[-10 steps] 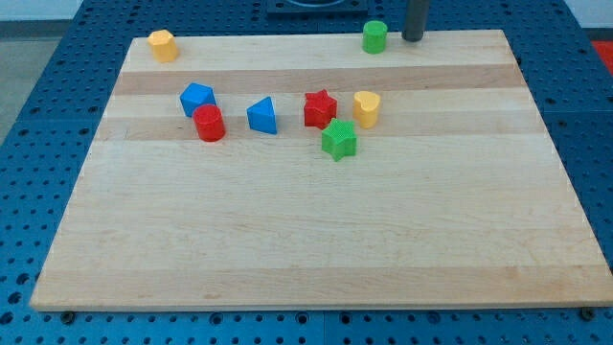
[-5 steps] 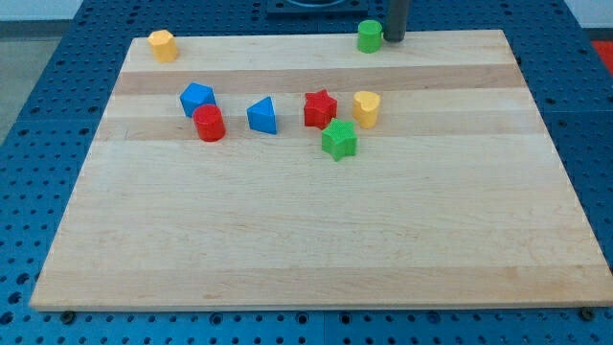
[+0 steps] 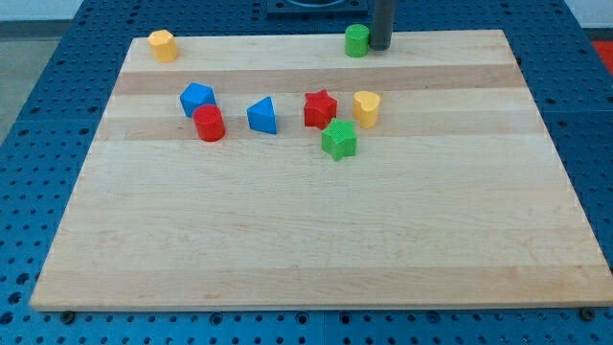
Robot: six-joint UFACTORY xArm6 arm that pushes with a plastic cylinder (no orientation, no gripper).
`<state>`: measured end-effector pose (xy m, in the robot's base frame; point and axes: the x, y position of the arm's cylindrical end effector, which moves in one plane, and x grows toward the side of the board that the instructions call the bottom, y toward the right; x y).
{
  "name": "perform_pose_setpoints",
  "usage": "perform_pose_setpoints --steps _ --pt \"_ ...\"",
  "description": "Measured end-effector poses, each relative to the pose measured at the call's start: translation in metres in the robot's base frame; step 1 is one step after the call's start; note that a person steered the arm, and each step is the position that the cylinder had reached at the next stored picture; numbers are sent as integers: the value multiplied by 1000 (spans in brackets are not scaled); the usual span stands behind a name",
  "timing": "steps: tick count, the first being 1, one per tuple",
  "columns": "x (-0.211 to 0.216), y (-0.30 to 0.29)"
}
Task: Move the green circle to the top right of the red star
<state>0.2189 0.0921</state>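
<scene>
The green circle (image 3: pixel 356 40) stands at the board's top edge, a little right of centre. My tip (image 3: pixel 380 47) is right against its right side, touching it. The red star (image 3: pixel 320 108) lies lower down near the board's middle, well below the green circle. A yellow heart (image 3: pixel 366 107) sits just right of the red star, and a green star (image 3: pixel 338 140) just below and right of it.
A blue triangle (image 3: pixel 261 116) lies left of the red star. Further left are a red cylinder (image 3: pixel 208 124) and a blue block (image 3: pixel 196 98), touching. A yellow hexagon (image 3: pixel 163 45) sits at the wooden board's (image 3: pixel 306 230) top left corner.
My tip has moved left along the top edge, reached the green circle and pushed it a little to the left. The other blocks have not moved.
</scene>
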Motion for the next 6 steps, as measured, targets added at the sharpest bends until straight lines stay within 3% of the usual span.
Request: perform_pose_setpoints --steps 2,4,6 --pt "1 -14" --pt "32 -12" --pt "23 -28"
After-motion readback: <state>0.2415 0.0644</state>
